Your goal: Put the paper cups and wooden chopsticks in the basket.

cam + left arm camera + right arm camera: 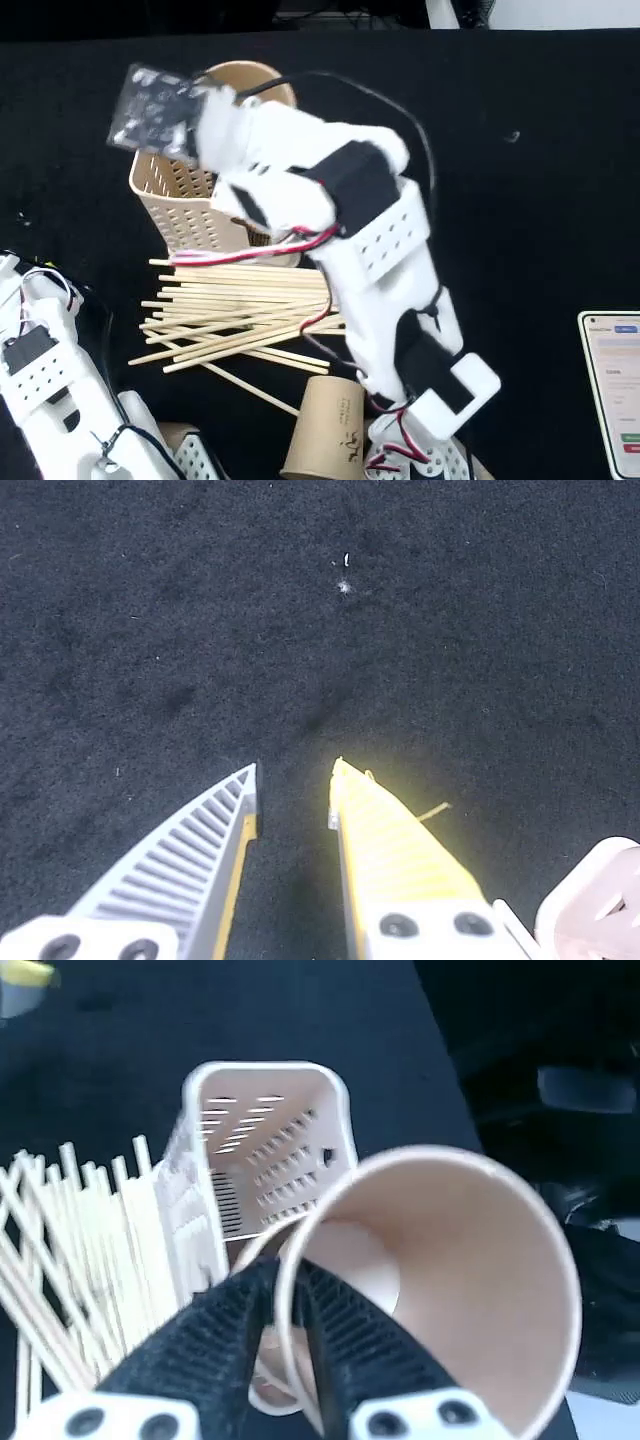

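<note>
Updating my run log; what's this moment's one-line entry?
right end effector: shut on paper cup at basket; left end effector: open; chopsticks: on table

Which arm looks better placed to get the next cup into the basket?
The right. The right gripper holds a paper cup by its rim above the basket, while the left gripper hangs open over the black table.

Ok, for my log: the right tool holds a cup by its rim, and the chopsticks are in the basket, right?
No. The right tool holds the cup by its rim, but the chopsticks lie on the table beside the basket, as the high view shows.
</note>
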Available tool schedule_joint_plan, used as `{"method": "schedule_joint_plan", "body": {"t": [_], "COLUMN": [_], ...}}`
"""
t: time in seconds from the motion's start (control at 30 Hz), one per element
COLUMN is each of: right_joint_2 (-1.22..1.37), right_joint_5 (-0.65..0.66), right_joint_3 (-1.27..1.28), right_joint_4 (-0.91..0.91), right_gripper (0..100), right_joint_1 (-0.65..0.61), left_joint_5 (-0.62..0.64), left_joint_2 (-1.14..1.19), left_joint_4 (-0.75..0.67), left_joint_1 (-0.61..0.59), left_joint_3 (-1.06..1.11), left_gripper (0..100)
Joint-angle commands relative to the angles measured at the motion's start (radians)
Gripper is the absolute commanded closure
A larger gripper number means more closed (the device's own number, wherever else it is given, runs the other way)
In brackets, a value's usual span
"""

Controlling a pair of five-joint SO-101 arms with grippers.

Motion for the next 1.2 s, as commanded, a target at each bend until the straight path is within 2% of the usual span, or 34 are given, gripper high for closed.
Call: {"method": "schedule_joint_plan", "body": {"t": [0.0, 0.27, 0.47, 0.6, 0.77, 0.87, 1.0, 1.17], "right_joint_2": [-0.002, -0.010, -0.114, -0.268, -0.585, -0.803, -1.067, -1.204], "right_joint_5": [-0.002, -0.003, -0.110, -0.175, -0.221, -0.218, -0.181, -0.126], "right_joint_3": [0.021, 0.070, 0.054, 0.142, 0.556, 0.901, 1.297, 1.569], "right_joint_4": [0.029, 0.031, 0.031, 0.034, 0.034, 0.031, 0.012, -0.018], "right_gripper": [98.8, 96.7, 77.9, 81.0, 81.5, 81.5, 81.5, 81.5], "right_joint_1": [-0.026, -0.020, -0.023, -0.026, -0.044, -0.106, -0.249, -0.362], "left_joint_5": [0.008, 0.008, 0.008, 0.008, 0.008, 0.008, 0.008, 0.008], "left_joint_2": [-0.017, -0.017, -0.017, -0.017, -0.017, -0.017, -0.017, -0.017], "left_joint_4": [-0.017, -0.017, -0.017, -0.017, -0.017, -0.017, -0.018, -0.020], "left_joint_1": [-0.001, -0.001, -0.001, -0.001, -0.001, -0.001, 0.001, 0.001], "left_joint_3": [-0.024, -0.024, -0.024, -0.024, -0.024, -0.024, -0.024, -0.024], "left_gripper": [87, 87, 87, 87, 87, 87, 87, 87]}}
